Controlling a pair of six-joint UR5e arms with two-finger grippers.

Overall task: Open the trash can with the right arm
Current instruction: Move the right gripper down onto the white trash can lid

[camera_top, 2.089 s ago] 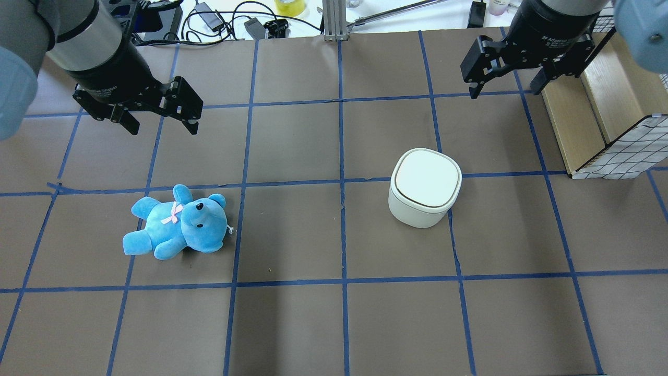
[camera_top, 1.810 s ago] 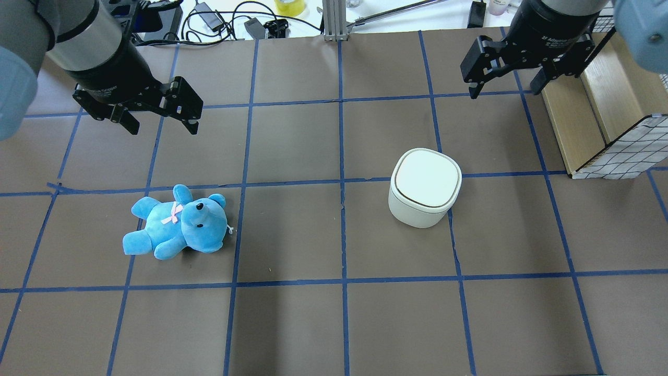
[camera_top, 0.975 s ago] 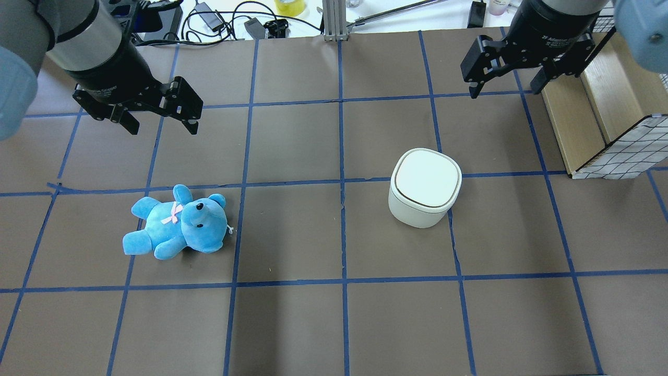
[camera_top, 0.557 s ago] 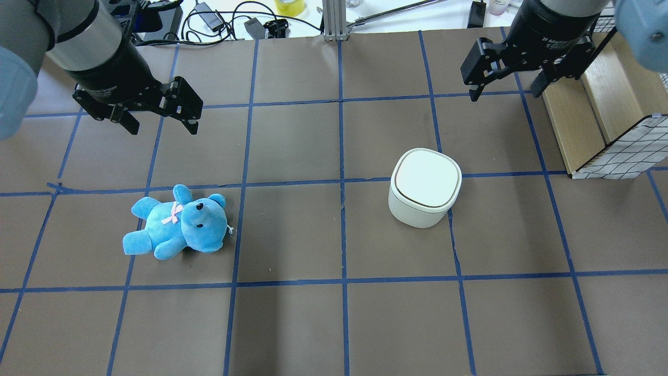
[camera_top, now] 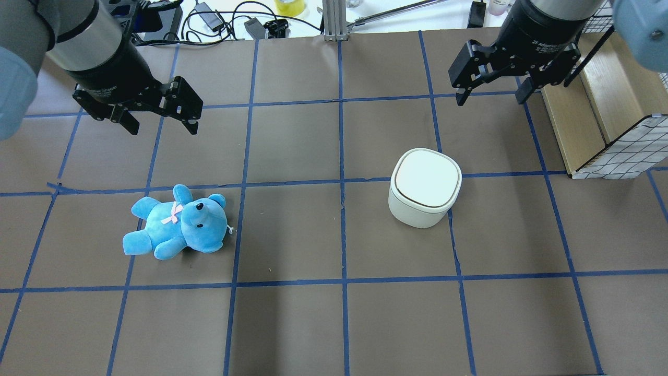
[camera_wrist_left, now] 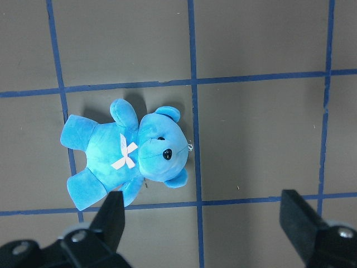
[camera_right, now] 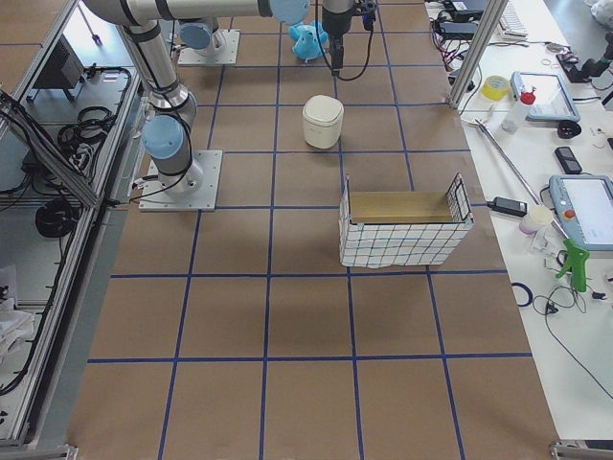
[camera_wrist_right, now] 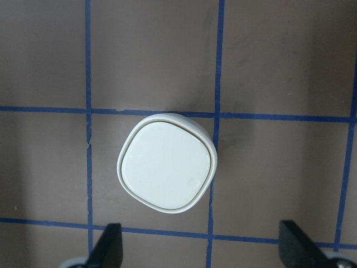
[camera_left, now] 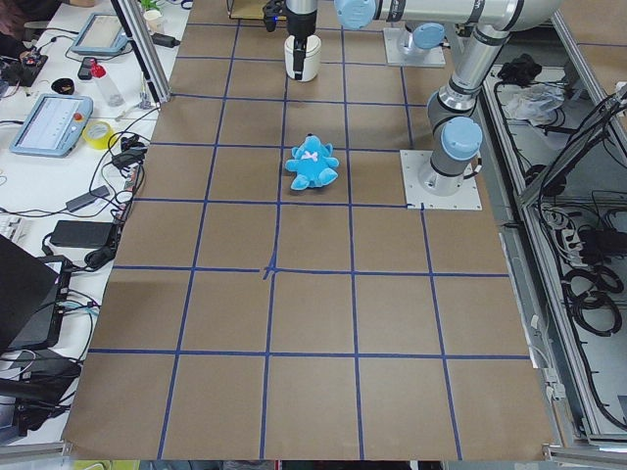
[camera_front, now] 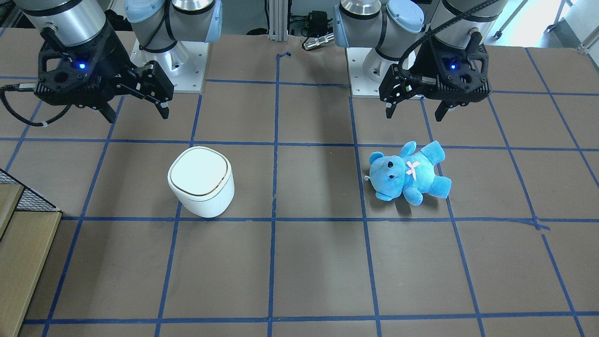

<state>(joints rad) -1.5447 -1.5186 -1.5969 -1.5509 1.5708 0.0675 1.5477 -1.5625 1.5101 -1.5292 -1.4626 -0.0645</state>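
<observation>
The white trash can [camera_top: 425, 185] stands upright on the brown table with its flat lid shut; it also shows in the front view [camera_front: 201, 180] and the right wrist view [camera_wrist_right: 167, 170]. My right gripper [camera_top: 490, 98] is open and empty. It hangs above the table beyond the can, apart from it, and also shows in the front view [camera_front: 137, 114]. In the right wrist view the can lies ahead of the spread fingers [camera_wrist_right: 109, 248]. My left gripper [camera_top: 163, 128] is open and empty, above the table beyond the blue teddy bear [camera_top: 177, 224].
A wooden box with a wire mesh wall [camera_top: 600, 115] stands at the table's right edge, close to my right gripper. Cables and small items [camera_top: 209, 21] lie past the far edge. Blue tape lines grid the table.
My right gripper has shifted a little to the left in the overhead view, away from the wooden box. The left arm, the can and the teddy have not moved.
</observation>
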